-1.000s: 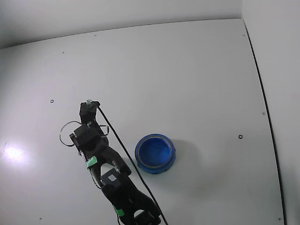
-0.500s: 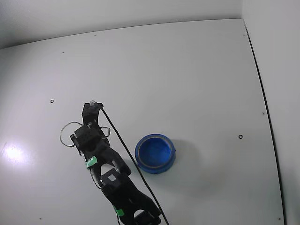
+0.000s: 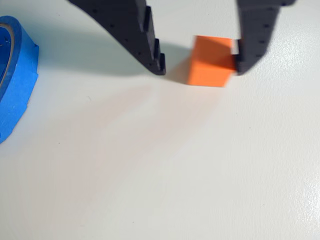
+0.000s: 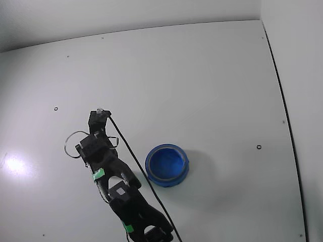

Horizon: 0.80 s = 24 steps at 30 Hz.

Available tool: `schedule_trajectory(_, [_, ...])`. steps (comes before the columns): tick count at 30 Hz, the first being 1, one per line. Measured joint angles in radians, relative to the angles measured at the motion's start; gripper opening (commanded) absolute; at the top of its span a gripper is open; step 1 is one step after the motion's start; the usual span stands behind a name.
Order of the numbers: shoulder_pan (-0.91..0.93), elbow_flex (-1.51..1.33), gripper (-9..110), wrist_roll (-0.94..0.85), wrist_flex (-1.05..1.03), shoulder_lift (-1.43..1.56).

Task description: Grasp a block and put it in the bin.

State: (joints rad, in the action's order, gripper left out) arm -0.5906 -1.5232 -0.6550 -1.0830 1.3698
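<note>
In the wrist view the small orange-pink block (image 3: 210, 62) lies on the white table between the two black fingers of my gripper (image 3: 201, 69). The jaws stand open: the right finger (image 3: 252, 45) touches the block's side, and a gap separates the left finger (image 3: 145, 40) from it. The blue bin (image 3: 15, 82) shows at the left edge of the wrist view. From the fixed view the bin (image 4: 167, 165) sits right of the arm, and the gripper (image 4: 99, 117) points down at the table left of it. The arm hides the block there.
The black arm (image 4: 121, 191) with its cable reaches up from the bottom edge of the fixed view. A white wall (image 4: 298, 60) borders the table on the right. A bright glare spot (image 4: 14, 164) lies at the left.
The gripper head shifted slightly right and lower in the fixed view a second ago, then stayed still. The bin has not moved.
</note>
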Motion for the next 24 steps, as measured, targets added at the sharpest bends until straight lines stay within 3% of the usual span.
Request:
schedule_trajectory(14, [-0.002,-0.084,0,0.014,0.002,0.028])
schedule_trajectory(24, [0.216,-0.156,0,0.044,-0.005,0.192])
